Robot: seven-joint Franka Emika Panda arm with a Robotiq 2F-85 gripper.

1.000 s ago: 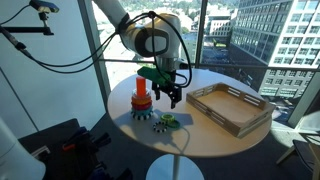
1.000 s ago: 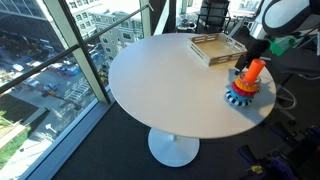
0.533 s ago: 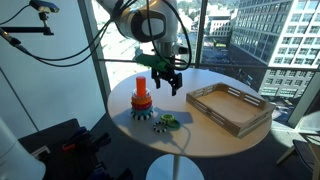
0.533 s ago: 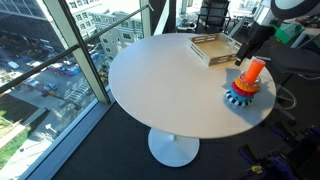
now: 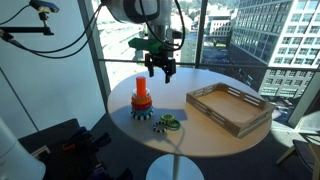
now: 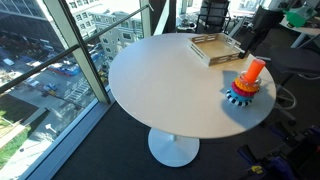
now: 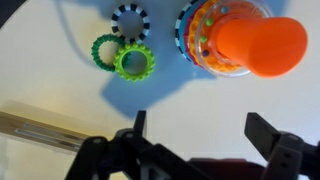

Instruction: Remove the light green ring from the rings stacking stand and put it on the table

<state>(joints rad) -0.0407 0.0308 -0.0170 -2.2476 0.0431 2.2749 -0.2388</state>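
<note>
The light green ring (image 7: 134, 64) lies flat on the table (image 7: 205, 95), touching a darker green ring (image 7: 103, 50) and next to a black-and-white striped ring (image 7: 129, 18). In an exterior view these rings (image 5: 167, 122) lie in front of the rings stacking stand (image 5: 141, 100). The stand, with its orange-red peg and coloured rings, also shows in the wrist view (image 7: 240, 40) and in an exterior view (image 6: 247, 85). My gripper (image 7: 203, 130) is open and empty. It hangs well above the table (image 5: 200, 135), behind the stand (image 5: 160, 68).
A wooden tray (image 5: 228, 108) stands on the far side of the table from the stand and also shows in an exterior view (image 6: 215, 47). Windows surround the table. Cables and a stand are at the left.
My gripper has risen from just above the table beside the stand to well above it and moved slightly back. The rings and stand have not moved.
</note>
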